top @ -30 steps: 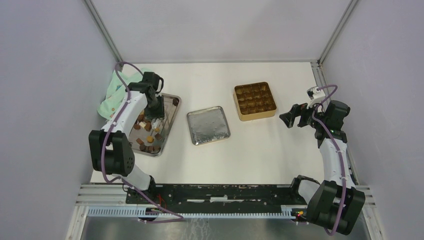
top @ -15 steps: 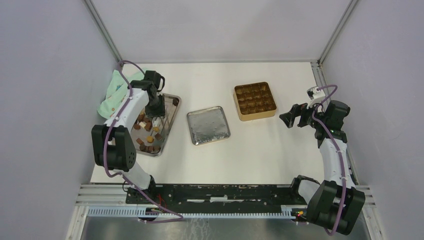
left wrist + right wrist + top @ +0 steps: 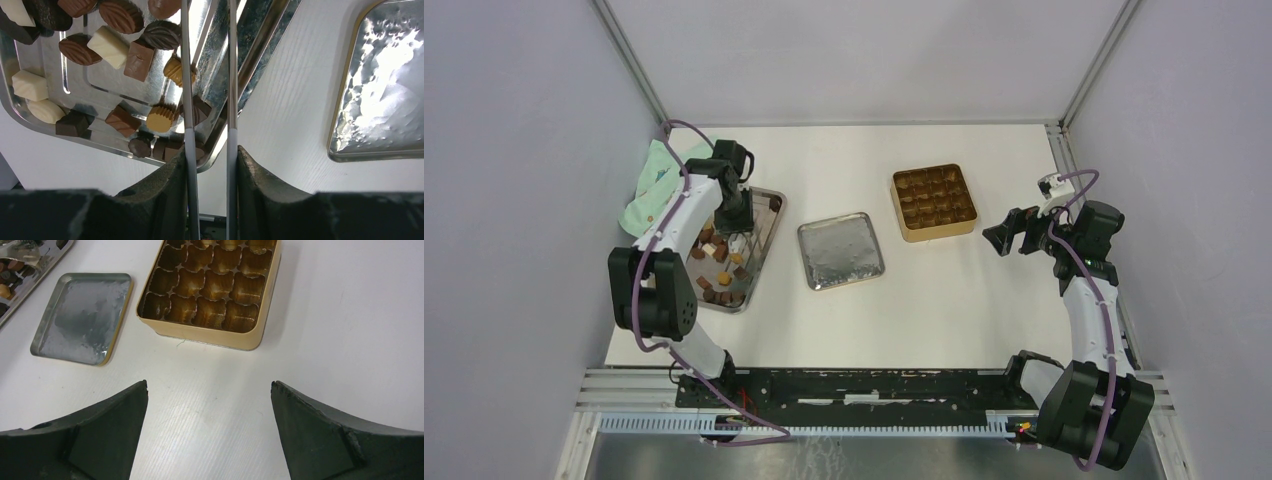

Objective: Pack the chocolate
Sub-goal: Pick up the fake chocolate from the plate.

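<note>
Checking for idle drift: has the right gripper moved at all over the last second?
No. In the top view the right gripper keeps the same spot and gap off the gold tin, near its right corner, jaws open.

The chocolate (image 3: 125, 55) is a loose scatter of bite-sized pieces: dark brown, mid-brown and cream-white, with 2 caramel-coloured ones showing in the left wrist view. The pieces lie unsorted on a steel tray (image 3: 100, 82). They lie ahead and to the left of the left gripper (image 3: 210, 162), the nearest dark pieces just beyond its left finger. From the right gripper (image 3: 209, 383) they are well apart, far ahead and to its left.
</note>
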`<state>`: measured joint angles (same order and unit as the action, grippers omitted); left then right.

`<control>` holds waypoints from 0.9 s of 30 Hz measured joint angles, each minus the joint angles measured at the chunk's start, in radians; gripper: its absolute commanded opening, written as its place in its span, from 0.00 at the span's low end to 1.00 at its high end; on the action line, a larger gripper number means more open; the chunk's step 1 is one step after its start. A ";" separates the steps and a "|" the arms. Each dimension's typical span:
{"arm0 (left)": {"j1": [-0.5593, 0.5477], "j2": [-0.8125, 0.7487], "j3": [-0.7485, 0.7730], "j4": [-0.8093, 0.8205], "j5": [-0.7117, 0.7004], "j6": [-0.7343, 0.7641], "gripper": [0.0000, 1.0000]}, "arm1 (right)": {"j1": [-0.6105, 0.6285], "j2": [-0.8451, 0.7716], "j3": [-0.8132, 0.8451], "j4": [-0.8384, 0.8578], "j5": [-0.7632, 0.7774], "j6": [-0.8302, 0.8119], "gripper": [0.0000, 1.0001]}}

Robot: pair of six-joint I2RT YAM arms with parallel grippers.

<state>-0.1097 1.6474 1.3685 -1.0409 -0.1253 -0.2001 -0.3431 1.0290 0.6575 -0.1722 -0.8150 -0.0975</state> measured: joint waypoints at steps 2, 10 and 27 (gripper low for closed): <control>0.000 -0.003 0.000 -0.002 0.000 0.000 0.02 | 0.000 0.000 0.000 0.000 0.000 0.000 0.98; 0.000 -0.055 -0.001 -0.006 0.004 -0.001 0.02 | 0.000 0.000 0.000 0.000 0.000 0.003 0.98; -0.147 -0.232 -0.001 0.155 0.395 -0.162 0.02 | 0.000 0.000 0.000 0.000 -0.004 0.005 0.98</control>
<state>-0.2569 1.4155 1.3674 -0.8856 0.2695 -0.3618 -0.3435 1.0290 0.6575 -0.1722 -0.8188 -0.0921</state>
